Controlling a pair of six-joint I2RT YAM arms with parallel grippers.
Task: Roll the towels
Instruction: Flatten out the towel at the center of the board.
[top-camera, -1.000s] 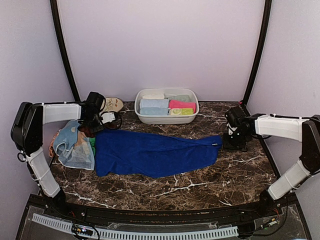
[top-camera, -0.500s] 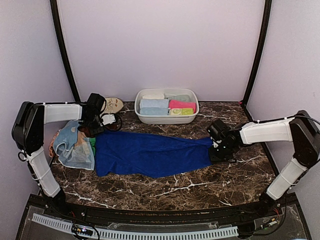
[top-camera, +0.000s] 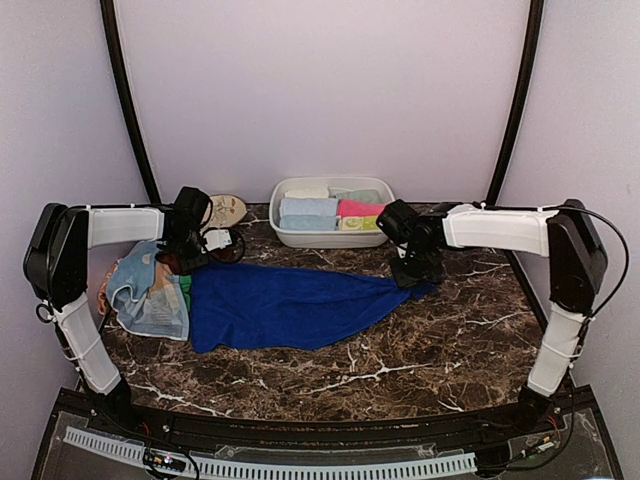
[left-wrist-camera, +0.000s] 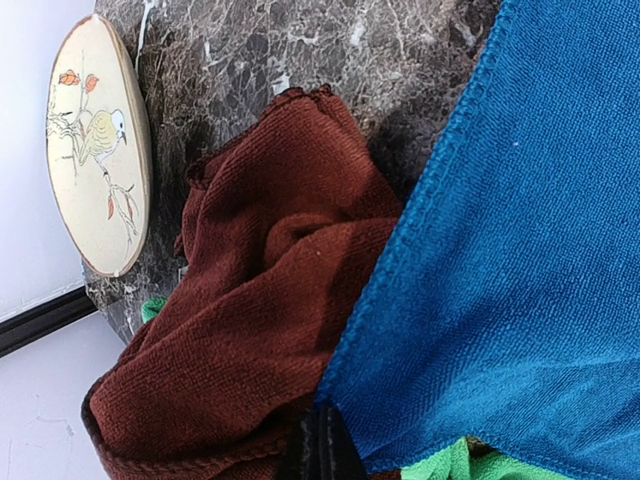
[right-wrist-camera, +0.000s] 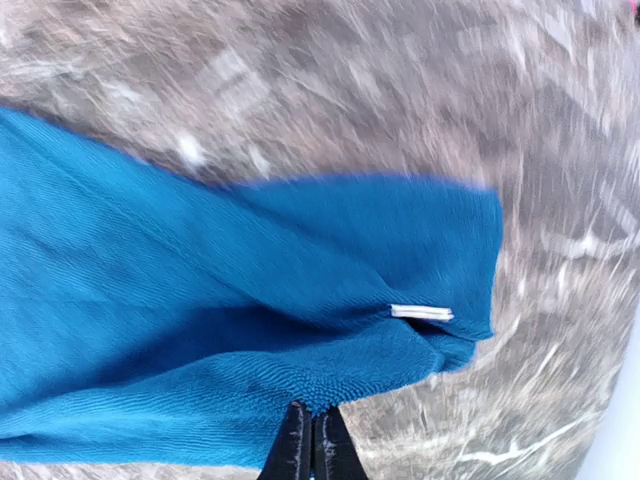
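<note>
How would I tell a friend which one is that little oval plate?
Find the white tub at the back of the marble table. Just left of it sits the oval plate. Unlike the towels nearby, it is hard, cream and painted with a bird on a branch.

No text, brand, number or sign can be read in any view. The only label is a small white tag (right-wrist-camera: 420, 312) at one end corner of the blue towel (right-wrist-camera: 200, 300). It shows only as a thin strip, so it cannot be told if something is printed on it. The oval plate (left-wrist-camera: 95, 140) near the other end of the blue towel carries a painted bird on a branch, not letters.
</note>
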